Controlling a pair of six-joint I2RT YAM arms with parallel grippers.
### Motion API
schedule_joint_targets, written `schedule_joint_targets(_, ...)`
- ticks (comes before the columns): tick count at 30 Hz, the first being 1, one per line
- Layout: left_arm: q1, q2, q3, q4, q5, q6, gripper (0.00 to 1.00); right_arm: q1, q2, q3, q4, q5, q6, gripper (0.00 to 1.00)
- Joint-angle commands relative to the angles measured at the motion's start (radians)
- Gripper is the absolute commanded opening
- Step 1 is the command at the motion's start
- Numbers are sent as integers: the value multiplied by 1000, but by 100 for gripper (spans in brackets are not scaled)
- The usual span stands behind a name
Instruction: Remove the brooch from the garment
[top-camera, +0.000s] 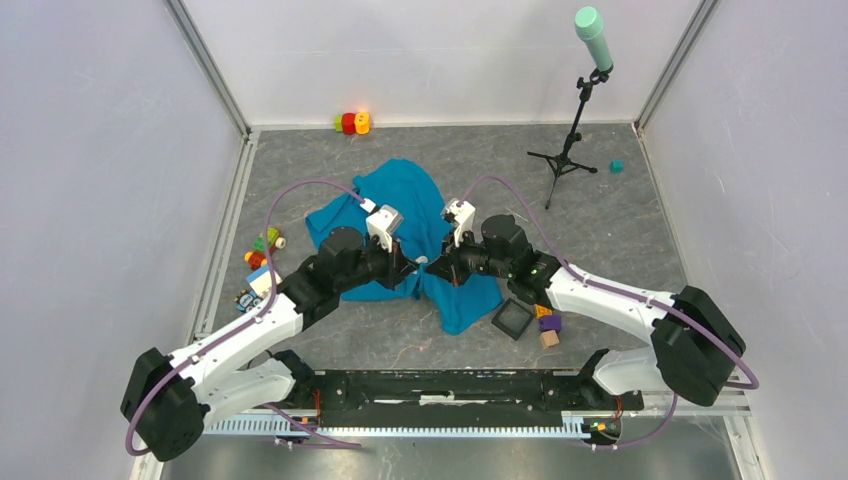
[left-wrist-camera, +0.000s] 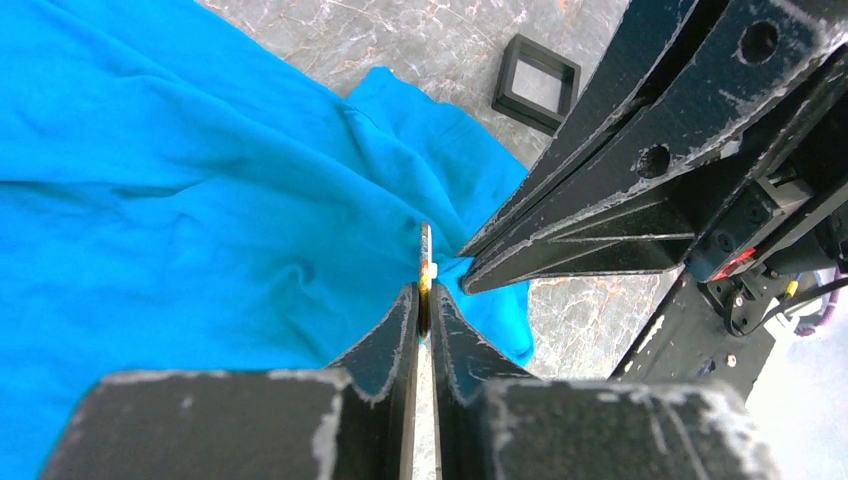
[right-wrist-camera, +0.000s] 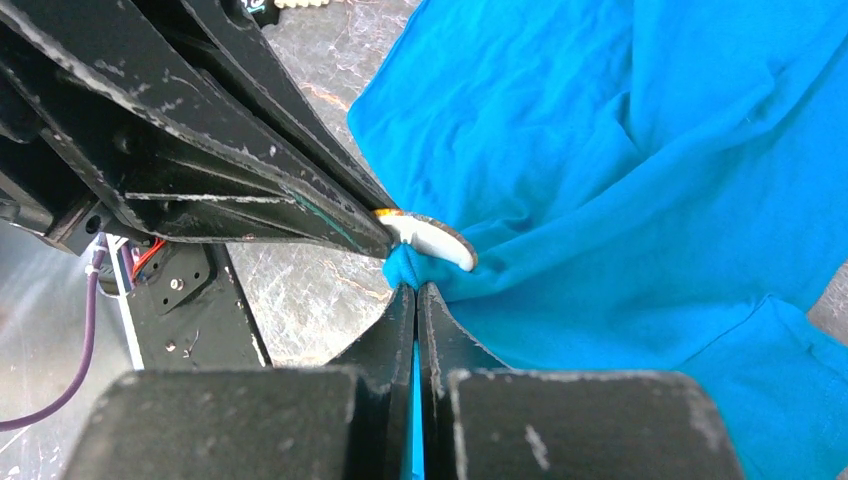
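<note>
Left wrist view: left tool (left-wrist-camera: 424, 296) closed on the brooch (left-wrist-camera: 425, 256) rim, likely stiff and light, right tool (right-wrist-camera: 416, 292) pinching soft garment (right-wrist-camera: 620, 150) alongside.

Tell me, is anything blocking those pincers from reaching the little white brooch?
Nothing visible. The left pincer is shut on the brooch, and the right pincer grips the blue garment right beside it.

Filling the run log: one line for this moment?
left gripper: shut on brooch | right gripper: shut on garment fold beside it | status: brooch touching garment, not yet free
</note>
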Motion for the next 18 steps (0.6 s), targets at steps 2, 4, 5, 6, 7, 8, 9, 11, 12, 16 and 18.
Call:
schedule_joint_targets(2,-3,-49,22,0,-65,34,3,-4,6,53,-10,13,-23,0)
schedule_joint_targets(4,-3,-43,24,1,-76,27,2,-3,25,58,-36,18,-34,0)
schedule_joint_targets(5,-4,-40,25,8,-77,22,2,-3,34,63,-42,11,-38,0)
schedule_joint_targets(6,-4,-37,24,15,-73,15,2,-4,45,62,-45,0,-40,0)
schedule_joint_targets(7,-3,-34,22,18,-69,9,2,-4,52,59,-41,-11,-39,0)
schedule_joint_targets(8,-4,-31,23,18,-67,2,2,-4,59,56,-35,-20,-39,0)
schedule_joint_targets(9,-4,-30,22,47,-61,0,2,-4,61,56,-36,-19,-40,0)
schedule_joint_targets(11,-4,-28,26,50,-58,-6,2,-7,54,54,-42,-7,-48,5)
schedule_joint_targets(12,-3,-27,29,40,-72,-7,2,-10,45,49,-42,-5,-56,20)
schedule_joint_targets(16,7,-13,52,-23,-88,-19,2,-38,-50,-28,23,43,-80,65)
schedule_joint_targets(18,13,-15,43,12,-27,-52,2,-68,-113,-101,123,28,-65,70)
